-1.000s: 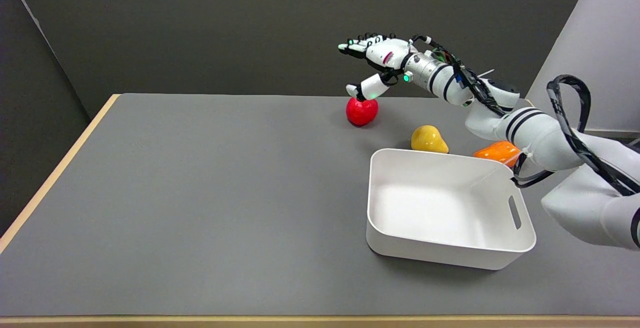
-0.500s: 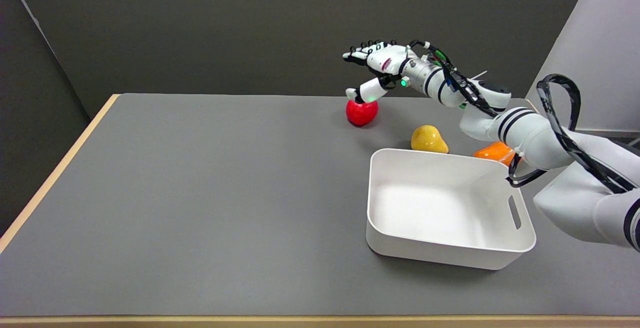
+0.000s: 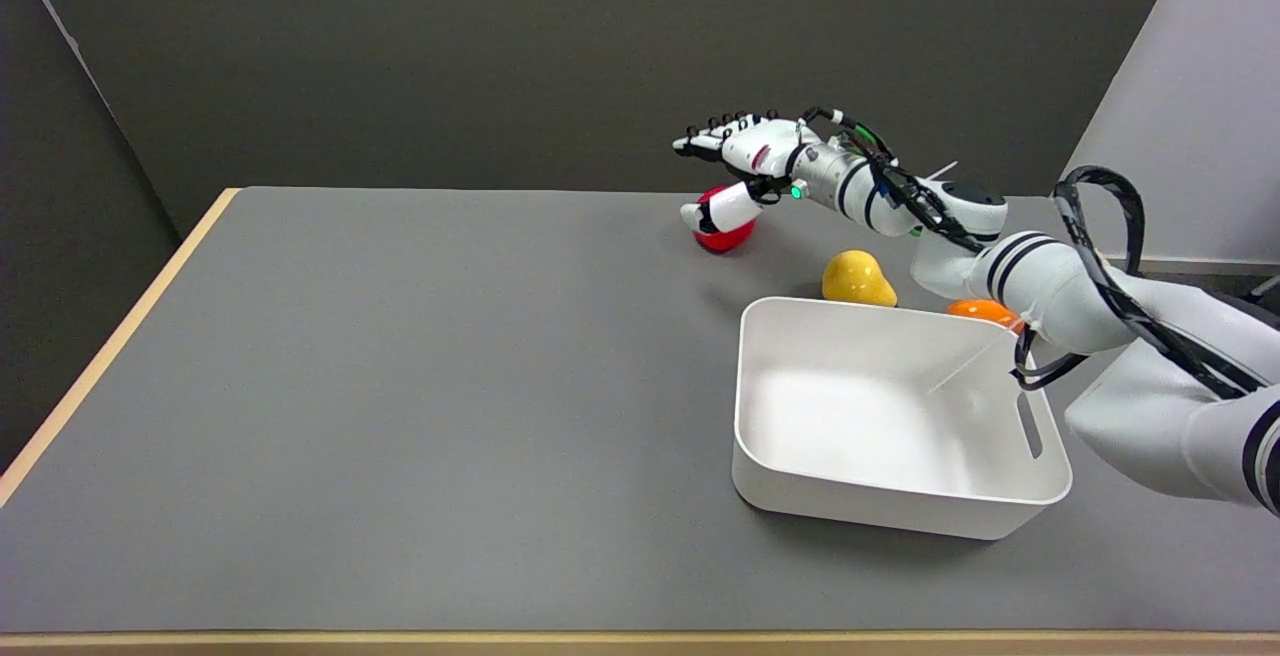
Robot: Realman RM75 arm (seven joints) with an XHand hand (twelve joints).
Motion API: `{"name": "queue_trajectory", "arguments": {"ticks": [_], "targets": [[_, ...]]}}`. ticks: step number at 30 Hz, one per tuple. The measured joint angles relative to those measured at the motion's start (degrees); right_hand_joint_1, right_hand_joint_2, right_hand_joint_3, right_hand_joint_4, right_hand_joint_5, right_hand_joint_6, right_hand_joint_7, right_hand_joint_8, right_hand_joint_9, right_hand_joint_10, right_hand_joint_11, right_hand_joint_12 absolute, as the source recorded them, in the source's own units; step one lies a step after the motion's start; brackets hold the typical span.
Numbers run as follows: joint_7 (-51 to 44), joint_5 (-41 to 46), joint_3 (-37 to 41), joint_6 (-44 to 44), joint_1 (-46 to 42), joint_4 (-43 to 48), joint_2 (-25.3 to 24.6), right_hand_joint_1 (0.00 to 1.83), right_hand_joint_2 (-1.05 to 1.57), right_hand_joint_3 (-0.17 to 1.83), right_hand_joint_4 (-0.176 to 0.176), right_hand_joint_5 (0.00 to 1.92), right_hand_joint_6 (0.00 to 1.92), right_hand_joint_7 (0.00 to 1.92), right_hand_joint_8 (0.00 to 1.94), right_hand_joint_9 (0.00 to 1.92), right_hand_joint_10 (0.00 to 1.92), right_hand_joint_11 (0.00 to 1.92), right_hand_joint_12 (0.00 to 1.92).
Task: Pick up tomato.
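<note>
table (image 3: 400,386): grey top | on it: tomato (image 3: 722,234), yellow pear (image 3: 856,279), orange fruit (image 3: 980,311), white bin (image 3: 895,416)

The tomato (image 3: 722,231) is a small, round, glossy red fruit, uniformly coloured with a faint sheen on its skin. It sits on the grey tabletop in the upper middle of the frame, a little right of centre, close to the table's far edge. Only its lower and right parts show plainly; its upper left and middle portion is covered from this view, so its top cannot be made out. A soft shadow lies under it on the table surface.
</note>
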Motion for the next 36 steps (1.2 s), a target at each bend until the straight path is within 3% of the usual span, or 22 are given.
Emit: {"name": "queue_trajectory", "arguments": {"ticks": [10,28,36], "targets": [[0.3,-0.2,-0.6,-0.2,-0.3,-2.5,-1.1,0.18,0.56,1.01,0.107,0.07,0.19,0.09,0.16,0.06,0.41,0.03,0.92],[0.3,-0.9,-0.9,-1.1,-0.2,-4.8,-3.0,0.37,0.59,1.02,0.104,0.06,0.2,0.08,0.17,0.05,0.44,0.03,0.93],[0.3,-1.7,-0.9,-1.5,-0.2,-5.1,-3.8,0.6,0.62,1.03,0.098,0.06,0.18,0.09,0.22,0.05,0.48,0.03,0.94]]}}
